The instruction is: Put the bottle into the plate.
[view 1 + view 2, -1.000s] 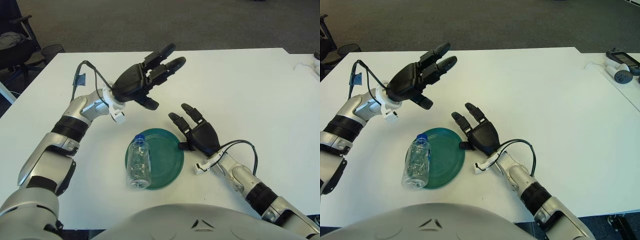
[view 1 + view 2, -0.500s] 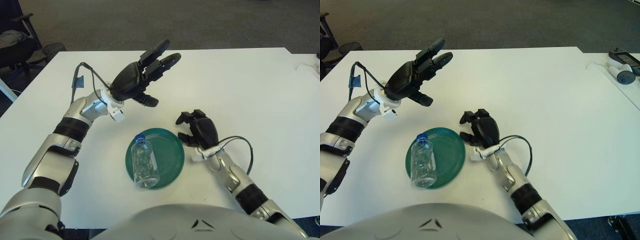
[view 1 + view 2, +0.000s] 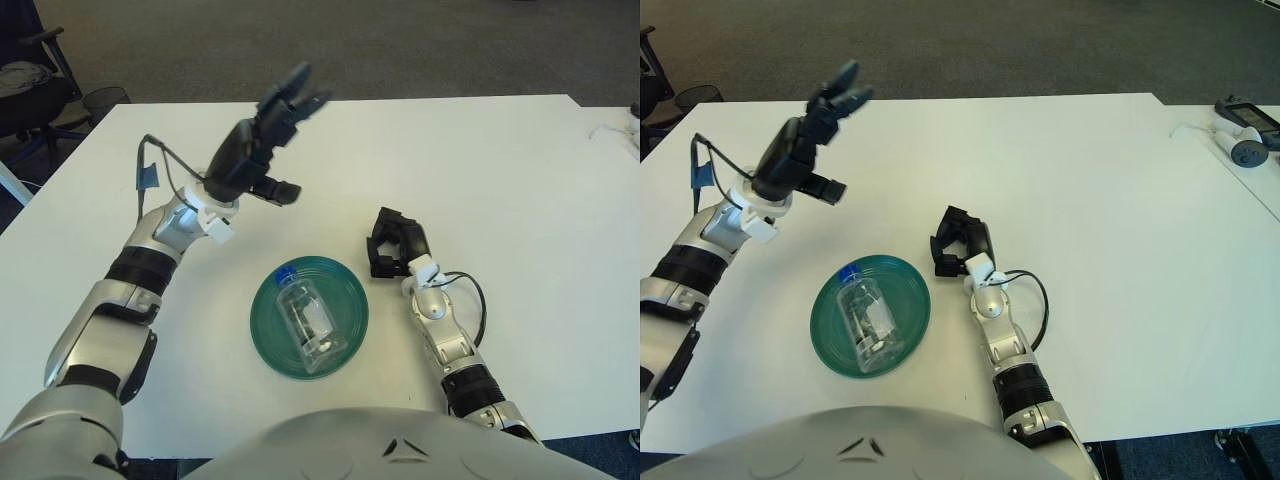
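Bottle now fully on the plate, both hands shifted.
The bottle (image 3: 307, 323), which hung over the plate's (image 3: 349, 327) left edge a second ago, lies inside its rim, cap toward the far left. The right hand (image 3: 394, 243) has turned and curled its fingers, its forearm swung nearer the plate. The left hand (image 3: 258, 138) has risen, fingers spread.
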{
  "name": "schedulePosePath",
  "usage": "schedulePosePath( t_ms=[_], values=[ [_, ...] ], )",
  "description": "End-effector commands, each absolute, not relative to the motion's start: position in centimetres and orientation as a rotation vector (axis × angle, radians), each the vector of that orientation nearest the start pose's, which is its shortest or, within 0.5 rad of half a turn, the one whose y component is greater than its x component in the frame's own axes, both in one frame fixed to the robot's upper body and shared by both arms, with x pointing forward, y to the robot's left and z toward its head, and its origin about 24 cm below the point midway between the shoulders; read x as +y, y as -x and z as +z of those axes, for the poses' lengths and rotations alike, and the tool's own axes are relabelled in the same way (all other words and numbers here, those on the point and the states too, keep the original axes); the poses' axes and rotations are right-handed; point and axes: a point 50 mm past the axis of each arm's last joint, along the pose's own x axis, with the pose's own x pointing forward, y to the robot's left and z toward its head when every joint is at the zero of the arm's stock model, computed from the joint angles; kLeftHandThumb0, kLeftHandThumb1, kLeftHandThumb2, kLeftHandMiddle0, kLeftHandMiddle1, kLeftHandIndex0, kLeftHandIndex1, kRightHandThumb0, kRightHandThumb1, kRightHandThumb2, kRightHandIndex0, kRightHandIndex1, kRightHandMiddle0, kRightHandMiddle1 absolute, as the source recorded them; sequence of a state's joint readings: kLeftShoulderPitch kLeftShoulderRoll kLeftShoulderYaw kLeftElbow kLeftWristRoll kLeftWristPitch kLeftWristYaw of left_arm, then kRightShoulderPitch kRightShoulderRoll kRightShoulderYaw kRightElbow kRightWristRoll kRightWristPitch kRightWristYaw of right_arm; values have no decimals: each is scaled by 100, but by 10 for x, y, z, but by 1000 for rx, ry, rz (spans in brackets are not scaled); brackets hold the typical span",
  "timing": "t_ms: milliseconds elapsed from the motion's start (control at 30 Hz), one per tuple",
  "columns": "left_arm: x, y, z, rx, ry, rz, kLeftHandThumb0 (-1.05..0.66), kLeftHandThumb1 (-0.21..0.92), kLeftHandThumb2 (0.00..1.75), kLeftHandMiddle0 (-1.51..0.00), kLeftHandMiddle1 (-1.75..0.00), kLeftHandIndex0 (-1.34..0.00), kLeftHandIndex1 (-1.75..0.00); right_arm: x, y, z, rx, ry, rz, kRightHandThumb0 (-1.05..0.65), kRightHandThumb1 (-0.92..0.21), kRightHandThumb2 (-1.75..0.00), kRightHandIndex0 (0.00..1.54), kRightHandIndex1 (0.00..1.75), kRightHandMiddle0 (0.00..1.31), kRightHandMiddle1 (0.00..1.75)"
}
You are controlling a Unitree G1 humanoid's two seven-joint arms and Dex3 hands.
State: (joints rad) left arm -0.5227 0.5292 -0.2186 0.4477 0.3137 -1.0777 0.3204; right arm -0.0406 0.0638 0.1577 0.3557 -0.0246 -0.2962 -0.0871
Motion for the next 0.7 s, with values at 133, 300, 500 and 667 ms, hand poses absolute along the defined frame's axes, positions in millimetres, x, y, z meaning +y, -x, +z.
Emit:
schedulePosePath(
  t_ms=[133, 300, 500, 667],
  values=[
    [223, -291, 155, -864, -208, 352, -77, 92, 96, -19, -87, -18, -140, -112, -187, -83, 444, -328, 57, -4, -24, -139, 127, 175, 92, 175],
    [236, -298, 148, -808, -156, 459, -70, 92, 92, -24, -115, -31, -166, -112, -186, -84, 439, -333, 67, -4, -25, -138, 127, 175, 92, 175],
    [267, -296, 125, -700, -119, 587, -45, 67, 93, -30, -149, -37, -174, -113, -184, -84, 435, -340, 71, -4, -25, -138, 127, 175, 92, 175],
    [283, -287, 112, -624, -94, 721, -43, 56, 103, -49, -169, -43, -174, -112, -183, -84, 435, -342, 74, -4, -24, -138, 127, 175, 93, 175]
  ],
)
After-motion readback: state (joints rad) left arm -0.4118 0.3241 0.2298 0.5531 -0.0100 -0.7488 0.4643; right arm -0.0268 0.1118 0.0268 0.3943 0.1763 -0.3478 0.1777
